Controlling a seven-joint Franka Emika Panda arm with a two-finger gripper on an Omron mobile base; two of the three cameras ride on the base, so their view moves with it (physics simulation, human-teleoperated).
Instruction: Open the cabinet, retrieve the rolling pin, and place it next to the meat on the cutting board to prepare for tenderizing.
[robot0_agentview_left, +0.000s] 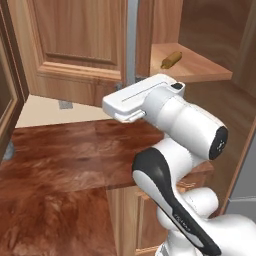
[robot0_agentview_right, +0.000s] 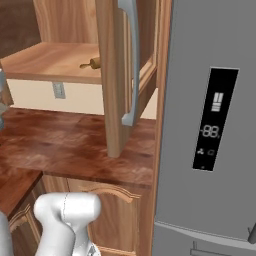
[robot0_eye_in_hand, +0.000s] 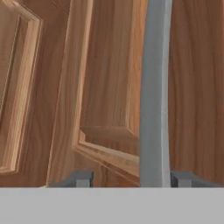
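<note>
Here, in the hand view, the gripper (robot0_eye_in_hand: 131, 178) sat at the bottom of the frame with its two dark fingertips (robot0_eye_in_hand: 81, 178) spread apart on either side of the long vertical grey metal bar handle (robot0_eye_in_hand: 154, 96), neither tip pressing on it. Behind the handle ran the raised-panel door of the medium-brown wooden wall cabinet (robot0_eye_in_hand: 100, 87). In the left base view that door (robot0_agentview_left: 75, 45) filled the upper left, swung open, and the small light tan wooden rolling pin (robot0_agentview_left: 171, 60) lay on the cabinet shelf (robot0_agentview_left: 200, 67) at upper right. The right base view showed the pin (robot0_agentview_right: 91, 63) on the shelf at upper left, above the reddish-brown wooden surface (robot0_agentview_right: 65, 145), with a grey refrigerator (robot0_agentview_right: 210, 125) at right.
</note>
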